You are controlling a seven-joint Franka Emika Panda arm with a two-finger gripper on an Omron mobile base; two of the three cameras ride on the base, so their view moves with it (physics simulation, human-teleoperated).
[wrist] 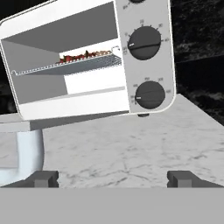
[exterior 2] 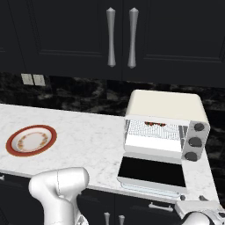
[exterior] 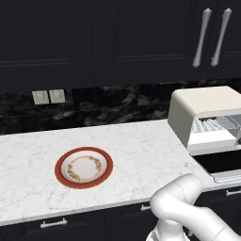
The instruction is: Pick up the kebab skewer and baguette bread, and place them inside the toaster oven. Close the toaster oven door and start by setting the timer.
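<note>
The cream-white toaster oven (exterior 2: 165,105) stands at the right end of the counter. Its door (exterior 2: 151,172) hangs open, lying flat in front with the dark glass facing up. The kebab skewer (wrist: 83,55), a line of red and dark chunks, lies on the wire rack inside; it is also visible as the skewer (exterior 2: 154,124). I cannot make out the baguette bread. My gripper (wrist: 113,179) is open with nothing between its fingertips. It sits low over the counter off the oven's front right corner, facing the two dark timer knobs (wrist: 144,43).
An empty red-rimmed plate (exterior: 84,168) sits mid-counter to the left. Black wall cabinets with silver handles (exterior 2: 121,37) hang above the oven. The silver door handle (wrist: 28,153) juts out at left in the hand view. The marble counter (exterior: 141,150) spreads between plate and oven.
</note>
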